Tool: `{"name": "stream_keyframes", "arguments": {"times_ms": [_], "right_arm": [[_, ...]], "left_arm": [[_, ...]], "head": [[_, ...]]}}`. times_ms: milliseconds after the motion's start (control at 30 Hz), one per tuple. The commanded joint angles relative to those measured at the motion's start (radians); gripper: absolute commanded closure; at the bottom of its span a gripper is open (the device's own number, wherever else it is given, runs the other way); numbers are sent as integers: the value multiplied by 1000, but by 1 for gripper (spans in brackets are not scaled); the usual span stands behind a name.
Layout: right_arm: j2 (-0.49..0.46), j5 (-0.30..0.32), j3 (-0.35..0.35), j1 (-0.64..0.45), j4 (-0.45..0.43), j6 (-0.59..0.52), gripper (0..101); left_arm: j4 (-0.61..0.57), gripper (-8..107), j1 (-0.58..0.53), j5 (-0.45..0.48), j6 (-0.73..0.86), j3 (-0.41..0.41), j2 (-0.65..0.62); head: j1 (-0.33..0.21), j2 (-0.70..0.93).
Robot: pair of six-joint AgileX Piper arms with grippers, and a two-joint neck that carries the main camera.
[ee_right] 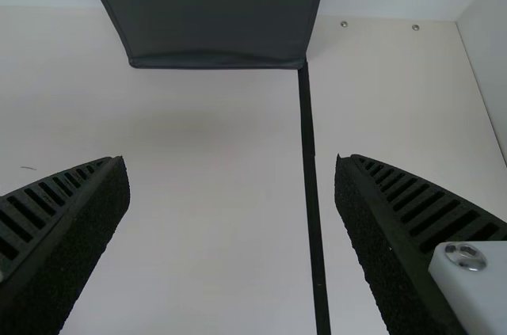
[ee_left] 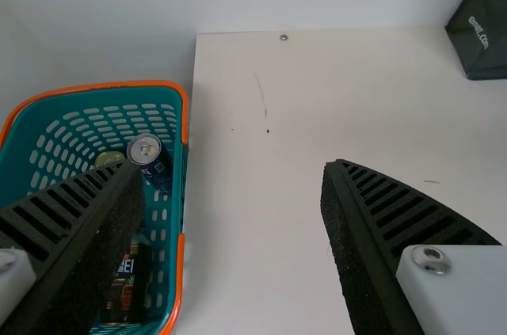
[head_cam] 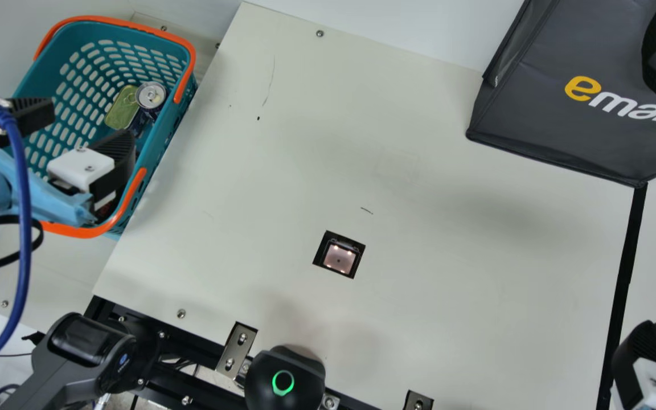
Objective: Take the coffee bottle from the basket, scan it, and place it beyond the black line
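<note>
In the main view, the left end effector (head_cam: pixel 90 124) is hovering over the basket (head_cam: pixel 80 232) – can (head_cam: pixel 151 95) and tin (head_cam: pixel 121 111) sitting beyond it – while the right one (head_cam: pixel 647 364) is hanging beside the line (head_cam: pixel 628 256).
In the left wrist view, the end effector is gaping wide and empty, the bottle (ee_left: pixel 125 291) resting below one finger.
In the right wrist view, that end effector is also gaping.

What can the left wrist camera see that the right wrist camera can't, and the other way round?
Only the left wrist view, of these two: the basket, with a can and a dark bottle inside.

Only the right wrist view, of these two: the black line.

Both: the dark bag and the table, plus each camera's own open gripper.
</note>
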Motion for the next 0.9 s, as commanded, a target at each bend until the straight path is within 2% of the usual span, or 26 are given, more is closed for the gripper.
{"name": "stream_keyframes", "arguments": {"times_ms": [0, 333, 867], "right_arm": [[0, 0, 0, 0, 0, 0, 11], [0, 0, 0, 0, 0, 0, 11], [0, 0, 0, 0, 0, 0, 11]], "left_arm": [[2, 9, 7, -4, -1, -1, 4], [2, 9, 103, -35, 24, 7, 26], [-107, 9, 392, -115, 174, 17, 103]], "head": [[-26, 2], [-26, 2], [-26, 2]]}}
